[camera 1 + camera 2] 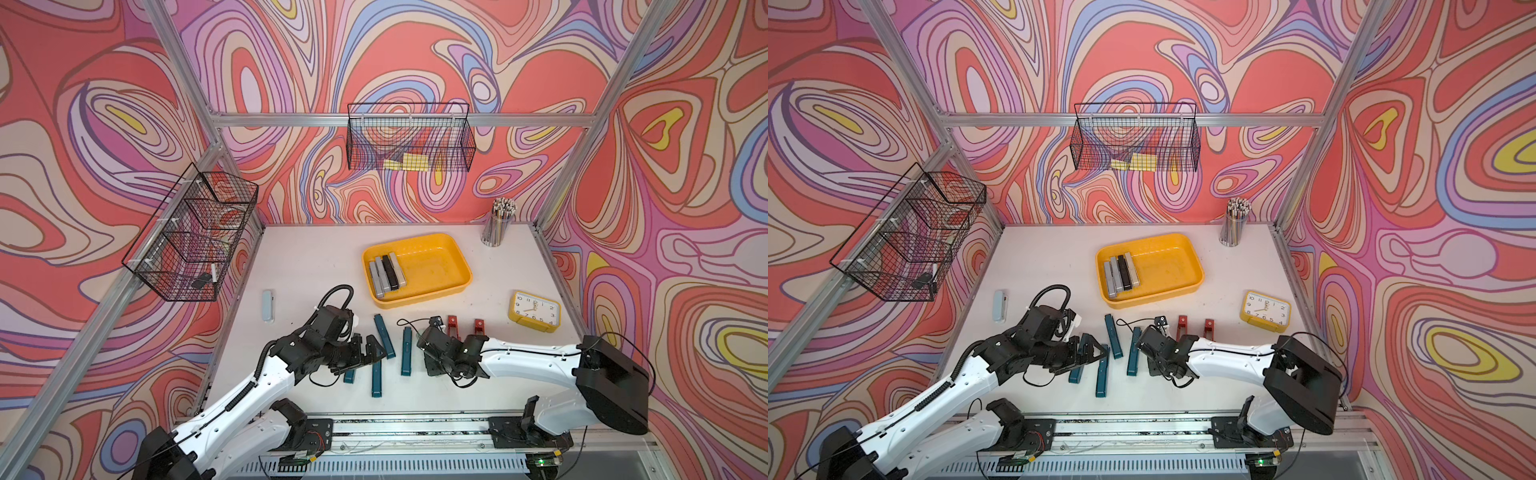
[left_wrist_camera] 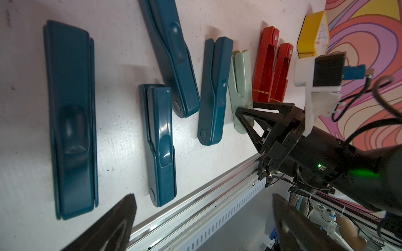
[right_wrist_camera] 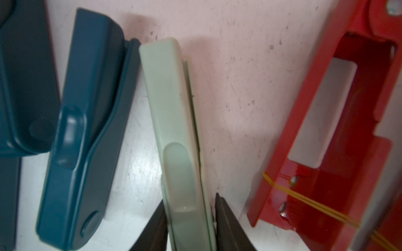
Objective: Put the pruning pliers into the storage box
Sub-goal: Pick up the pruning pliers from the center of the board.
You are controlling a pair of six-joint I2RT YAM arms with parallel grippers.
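Right fingers (image 3: 228, 226) flanking mint pliers (image 3: 174, 130), grip unclear, left fingers (image 2: 113, 228) wide open near teal pliers (image 2: 71, 119)

Colour register:
- Storage box (image 1: 440, 266): plain yellow.
- Pliers inside it: two grey pliers (image 1: 376, 276), one black pliers (image 1: 389, 270), one beige pliers (image 1: 398, 266).
- Teal pliers (image 2: 71, 117): four, glossy dark teal, unpatterned.
- Mint pliers (image 3: 174, 130): pale mint green.
- Red pliers (image 3: 339, 108): two, bright red; yellow band (image 3: 304, 195) across each.
- Clock (image 1: 535, 311): yellow case, white face, black numerals.
- Baskets (image 1: 409, 137): black wire mesh.
- Desk (image 1: 478, 374): white, faintly speckled.
- Arms (image 1: 528, 361): white shells, black joints.
- Walls (image 1: 415, 54): swirling bands of coral, pink, lilac, blue, cream and yellow.
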